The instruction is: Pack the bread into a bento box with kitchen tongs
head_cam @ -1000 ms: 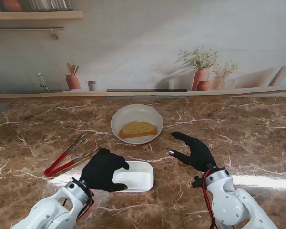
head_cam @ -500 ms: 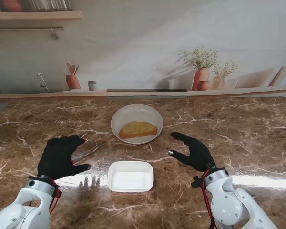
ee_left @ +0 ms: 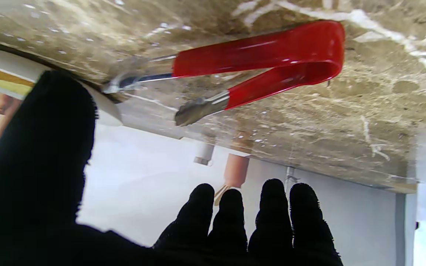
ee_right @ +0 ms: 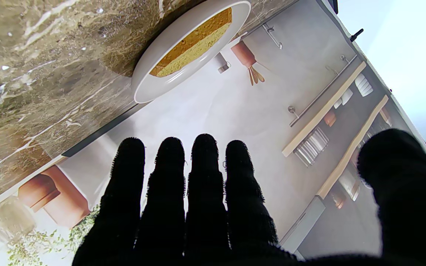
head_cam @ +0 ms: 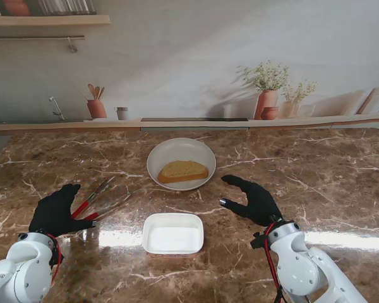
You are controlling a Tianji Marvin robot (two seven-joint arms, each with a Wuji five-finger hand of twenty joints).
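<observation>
fingers [ee_left: 231,218] of the left hand [head_cam: 55,211] were stretched out and apart, thumb held wide, grasping nothing. it hovered at the left of the marble table [head_cam: 328,183], over the red-handled end of the kitchen tongs [head_cam: 100,203], and whether it touched them could not be told. the tongs lay flat, their long axis running diagonally: the looped red hinge end sat nearer the robot and leftward, the two metal tips splayed and pointing away toward the white bowl [head_cam: 164,158]. a slice of bread [head_cam: 183,171] lay in that bowl, its long side running left to right. the white bento box [head_cam: 174,233] sat open-topped nearer the robot, between the two hands. the right hand [head_cam: 252,201] hung to the right of the box, fingers straight, released, holding nothing.
</observation>
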